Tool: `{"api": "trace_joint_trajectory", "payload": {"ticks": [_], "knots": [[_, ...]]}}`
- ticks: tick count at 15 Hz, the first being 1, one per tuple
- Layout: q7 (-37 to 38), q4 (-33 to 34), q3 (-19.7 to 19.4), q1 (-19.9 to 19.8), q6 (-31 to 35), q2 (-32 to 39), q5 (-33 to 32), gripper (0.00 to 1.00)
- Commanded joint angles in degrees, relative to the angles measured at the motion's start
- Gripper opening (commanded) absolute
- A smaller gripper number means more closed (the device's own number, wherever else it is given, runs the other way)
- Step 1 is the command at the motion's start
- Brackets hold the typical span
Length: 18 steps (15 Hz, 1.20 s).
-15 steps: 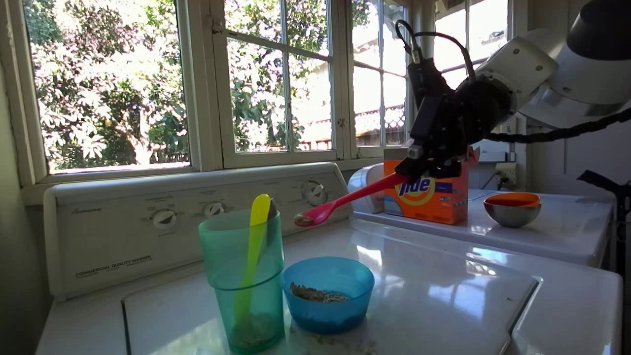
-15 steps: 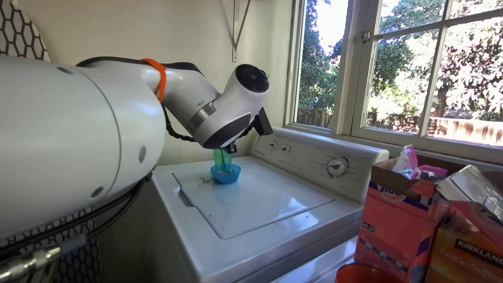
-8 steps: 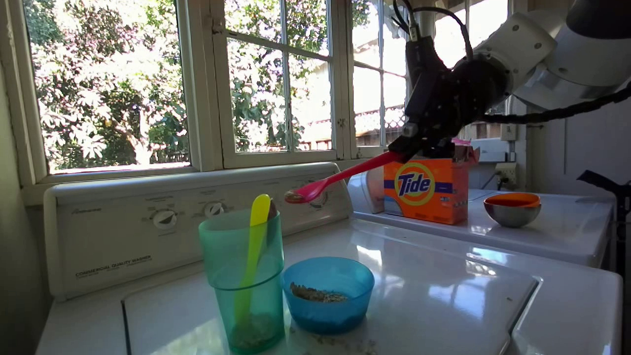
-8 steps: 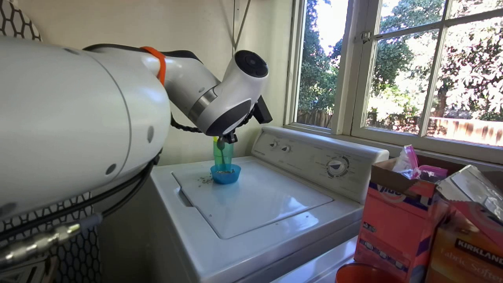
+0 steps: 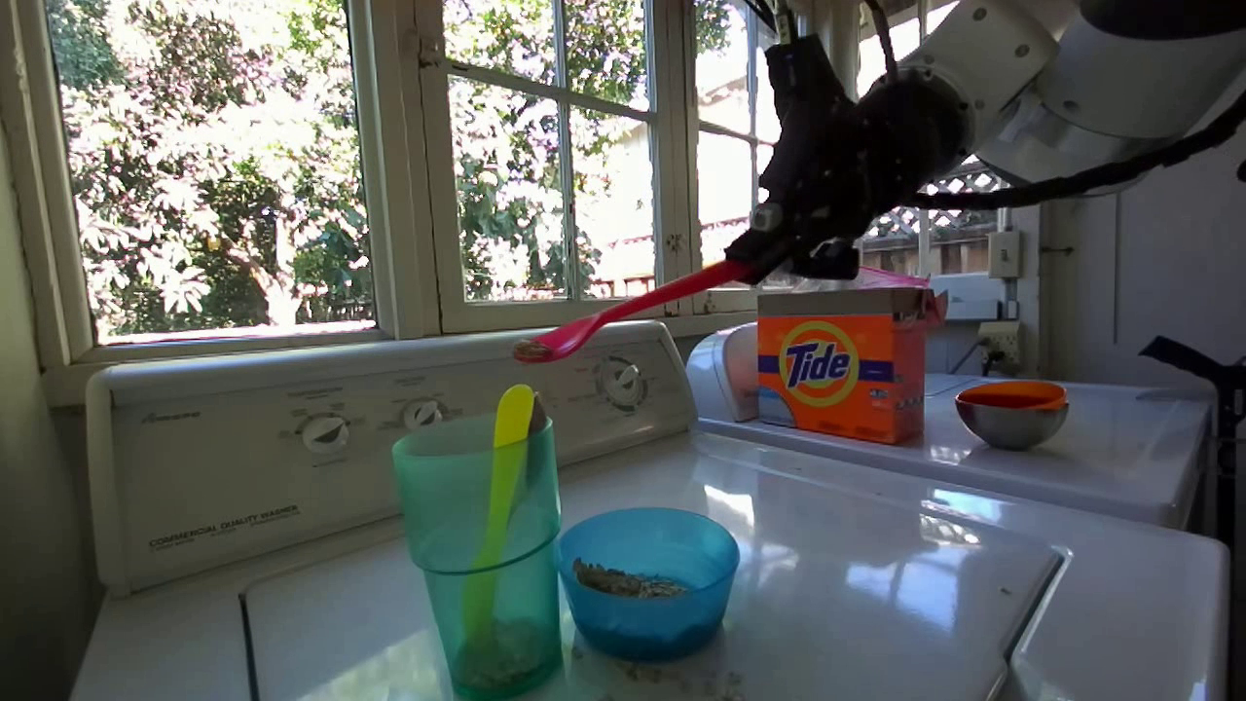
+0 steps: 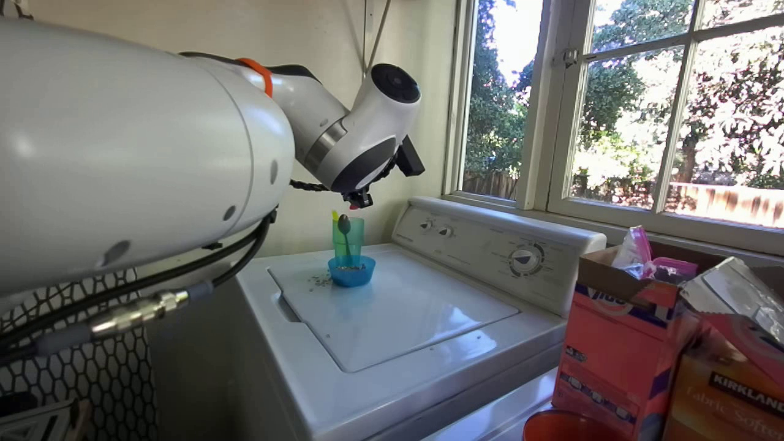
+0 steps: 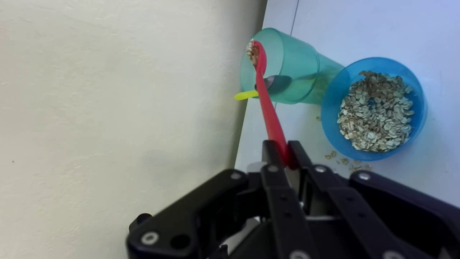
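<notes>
Gripper (image 7: 283, 154): fingers pinching the handle of a red spoon (image 7: 270, 111); it reaches out ahead of them, rolled oats (image 7: 252, 54) in its scoop. Wrist view: scoop overlaps the mouth of the green tumbler (image 7: 300, 72), past the fingertips; an exterior view shows a gap above the rim. Lower than the fingers, beside the tumbler: blue bowl (image 7: 331, 120), its oat heap (image 7: 381, 115) plain in wrist view, partly masked by the wall in both exterior views. In tumbler: dark spoon (image 6: 344, 224), clear in an exterior view; where the yellow handle (image 5: 511, 419) stands in front, only an edge shows. Beyond the fingers in one exterior view, nearer than them in the other: Tide box (image 5: 842, 365).
</notes>
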Motion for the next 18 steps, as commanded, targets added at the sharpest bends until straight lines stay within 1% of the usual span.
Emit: {"api": "trace_joint_trajectory", "payload": {"ticks": [1,8,13,18], "knots": [[-2.1,3.0,-0.1,2.3,-1.6,6.0,2.8,0.03],[-2.6,4.9,-0.3,4.7,-2.6,13.7,3.2,0.03],[-2.4,4.9,-0.2,5.8,-2.2,18.1,1.8,0.03],[-2.3,5.8,0.7,7.3,-4.6,21.2,-1.1,0.03]]}}
